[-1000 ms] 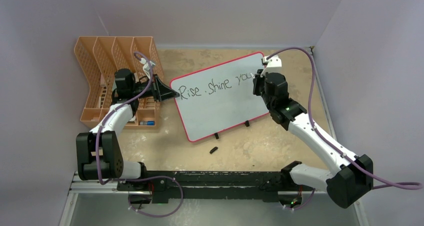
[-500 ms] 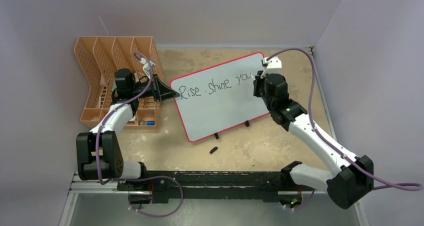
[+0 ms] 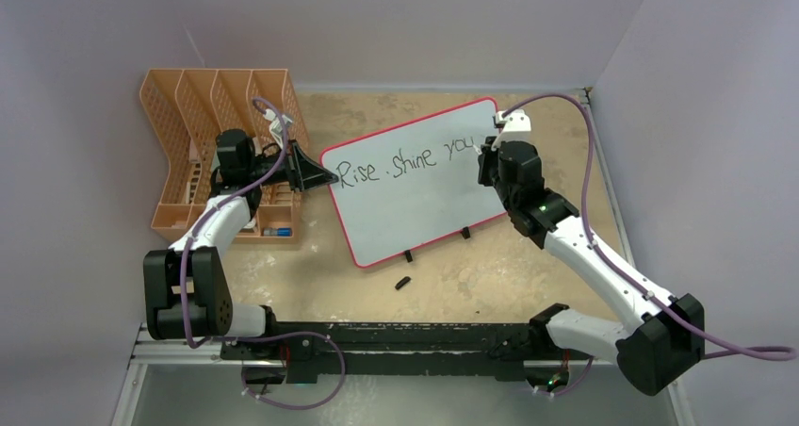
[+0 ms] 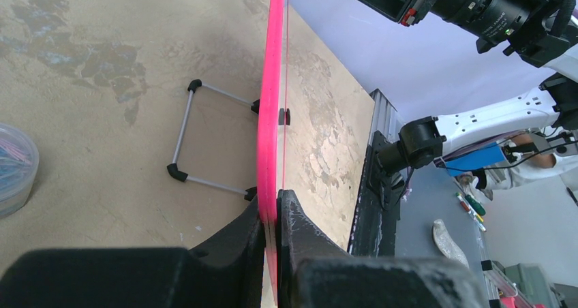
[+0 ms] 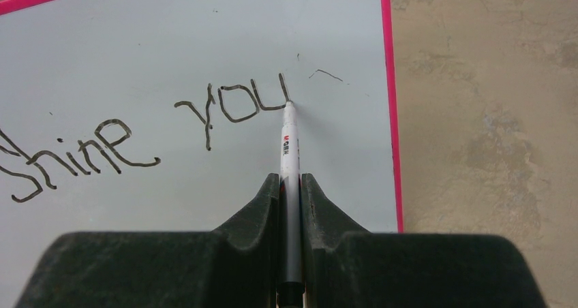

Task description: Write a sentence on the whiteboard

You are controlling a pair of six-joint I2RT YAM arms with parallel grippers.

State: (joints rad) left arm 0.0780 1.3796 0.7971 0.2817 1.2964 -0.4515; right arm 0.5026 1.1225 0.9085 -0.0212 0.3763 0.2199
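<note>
The whiteboard (image 3: 415, 200) stands tilted on the table, white with a red-pink rim. The sentence (image 3: 405, 160) reads "Rise . shine you" in black; the right wrist view shows "shine you" (image 5: 157, 127). My left gripper (image 3: 320, 176) is shut on the board's left edge, seen in the left wrist view as the pink rim (image 4: 271, 117) clamped between my jaws (image 4: 272, 216). My right gripper (image 3: 486, 158) is shut on a white marker (image 5: 290, 151), its tip touching the board at the end of the "u".
An orange mesh file rack (image 3: 203, 148) stands at the back left behind my left arm. A small black marker cap (image 3: 403, 282) lies on the table in front of the board. The board's wire stand (image 4: 204, 137) rests on the table behind it.
My right gripper has shifted slightly with the marker while finishing the "u". My left arm and the board have not moved.
</note>
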